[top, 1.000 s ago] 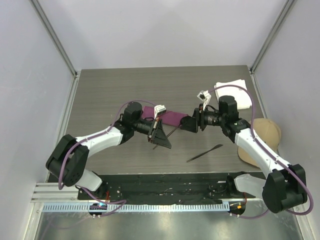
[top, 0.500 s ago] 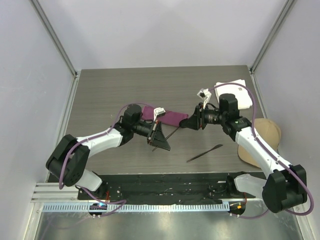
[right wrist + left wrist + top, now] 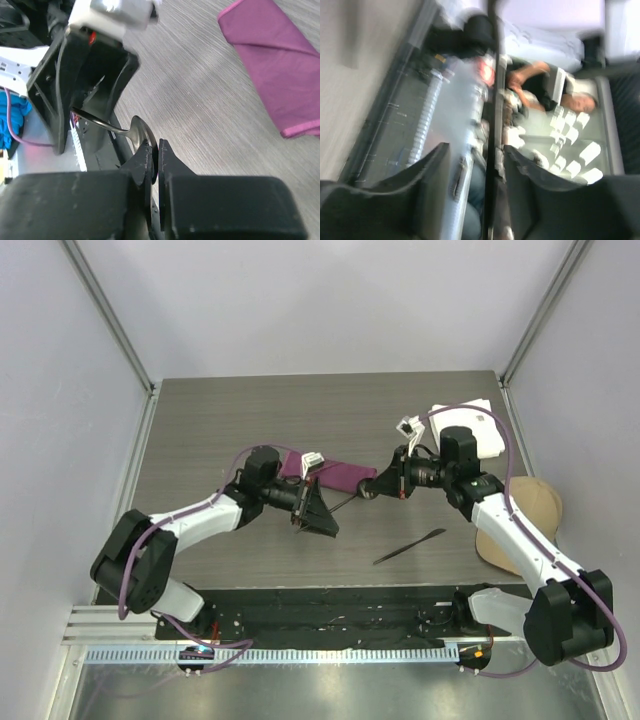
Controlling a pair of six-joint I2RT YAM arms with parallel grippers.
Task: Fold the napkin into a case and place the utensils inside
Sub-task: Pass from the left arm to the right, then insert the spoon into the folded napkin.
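Observation:
The napkin lies folded into a narrow magenta case on the table's middle; the right wrist view shows it at upper right. A dark metal spoon hangs in the air between both grippers. My right gripper is shut on the spoon's bowl. My left gripper stands open around the handle, which runs along one finger. The second utensil, a dark knife, lies flat on the table near the front right.
A white cloth sits at the back right corner. A tan cap lies on the table's right edge beside the right arm. Metal frame posts stand at the back corners.
My right gripper has closed on the spoon's bowl. My left gripper has opened off the handle and shifted slightly back and left.

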